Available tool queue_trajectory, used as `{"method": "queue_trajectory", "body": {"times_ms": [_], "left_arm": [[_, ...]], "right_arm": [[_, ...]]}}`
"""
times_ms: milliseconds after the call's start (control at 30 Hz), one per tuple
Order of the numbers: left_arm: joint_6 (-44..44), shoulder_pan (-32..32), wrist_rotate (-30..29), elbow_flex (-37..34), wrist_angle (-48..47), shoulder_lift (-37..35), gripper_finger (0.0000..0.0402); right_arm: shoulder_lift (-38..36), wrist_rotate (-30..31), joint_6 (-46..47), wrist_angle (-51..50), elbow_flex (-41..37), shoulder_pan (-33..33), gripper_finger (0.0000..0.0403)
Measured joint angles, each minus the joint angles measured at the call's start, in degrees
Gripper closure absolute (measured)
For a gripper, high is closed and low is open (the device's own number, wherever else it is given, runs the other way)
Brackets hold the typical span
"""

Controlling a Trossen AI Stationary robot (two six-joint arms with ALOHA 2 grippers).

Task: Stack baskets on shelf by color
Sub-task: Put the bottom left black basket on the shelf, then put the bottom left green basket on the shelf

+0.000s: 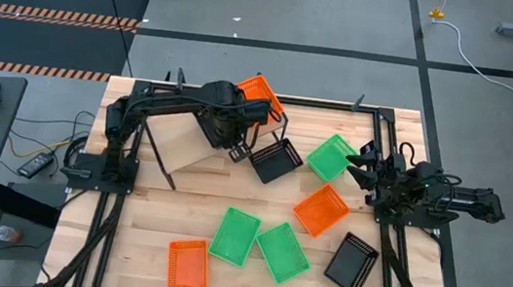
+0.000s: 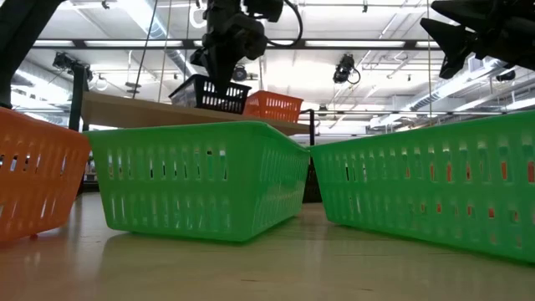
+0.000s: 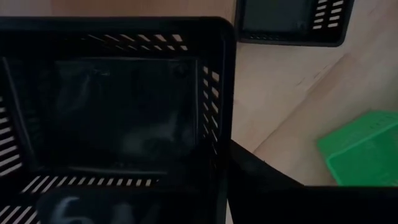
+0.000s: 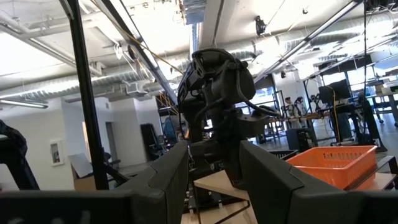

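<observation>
L gripper [image 2: 219,84] pinches black basket [image 2: 209,94] over shelf [image 2: 159,113], beside orange basket [image 2: 272,105]. R gripper [image 1: 364,163] idle, jaws spread.

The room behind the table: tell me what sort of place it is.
Probably an industrial robotics lab or workshop: exposed ceiling ducts and pipes, a bare grey concrete floor with striped hazard tape, and further workstations with monitors.

A black basket [image 3: 118,106] fills the view, with another black basket [image 3: 289,22] and a green basket [image 3: 364,149] beyond.

Baskets [image 1: 234,235]: green, orange, black; shelf [image 1: 183,142] pale wood.
</observation>
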Motion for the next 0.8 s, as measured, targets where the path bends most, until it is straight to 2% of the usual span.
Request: {"method": "queue_trajectory", "body": {"times_ms": [233, 500, 633, 800], "left_arm": [[0.22, -0.31, -0.13, 1.83, -0.57, -0.02, 0.0329], [5.31, -2.19, -1.64, 11.60, -3.57, -0.11, 0.0281], [5.03, -6.35, -1.43, 16.44, -3.37, -0.18, 0.0270], [8.89, -17.12, -1.03, 13.62, -3.25, -0.13, 0.0273]], "right_arm": [[0.00, 0.02, -0.10, 0.02, 0.00, 0.00, 0.0251], [0.00, 0.01, -0.09, 0.01, 0.00, 0.00, 0.0251], [0.00, 0.00, -0.02, 0.01, 0.00, -0.02, 0.0251], [0.00, 0.02, -0.02, 0.02, 0.00, 0.00, 0.0251]]}}
